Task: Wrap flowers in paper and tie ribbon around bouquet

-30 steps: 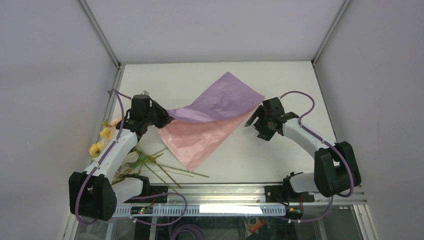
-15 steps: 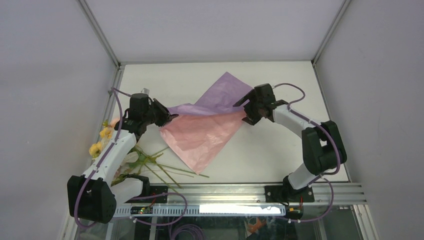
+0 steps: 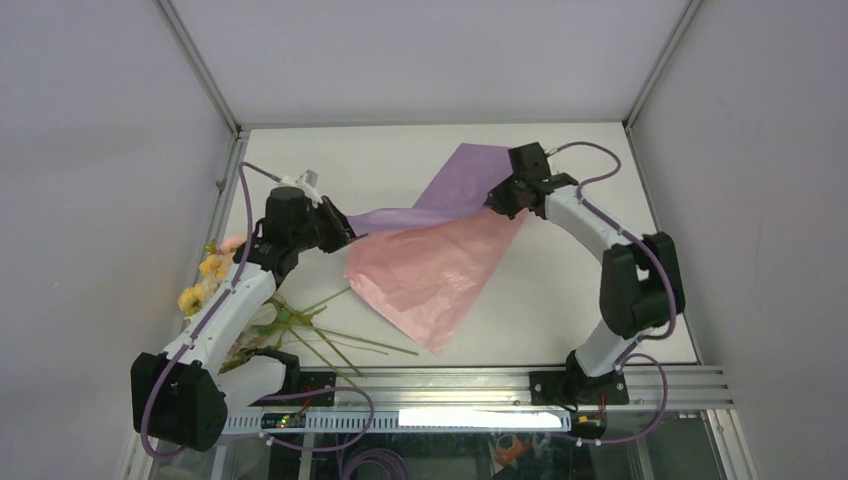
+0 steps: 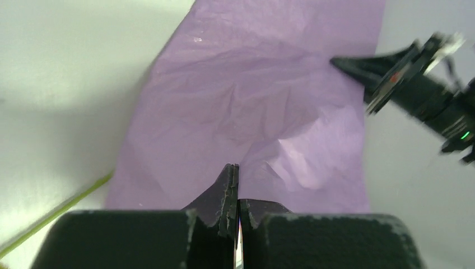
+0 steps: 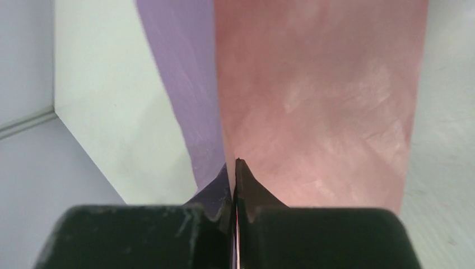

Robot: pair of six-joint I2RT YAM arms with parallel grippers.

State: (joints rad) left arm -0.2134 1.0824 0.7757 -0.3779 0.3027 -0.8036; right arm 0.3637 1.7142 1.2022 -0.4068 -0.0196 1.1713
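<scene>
Presently left gripper (image 3: 347,235) and right gripper (image 3: 491,204) each pinch the paper (image 3: 430,272), fully closed; recommend even, gentle tension to avoid tearing.

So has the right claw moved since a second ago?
Yes. The right claw moved left and toward the far edge of the table, and it is now shut on the folded edge of the paper.

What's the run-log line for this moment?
left jaws: shut on paper | right jaws: shut on paper | paper: held up between arms | flowers: unwrapped, table left side
</scene>
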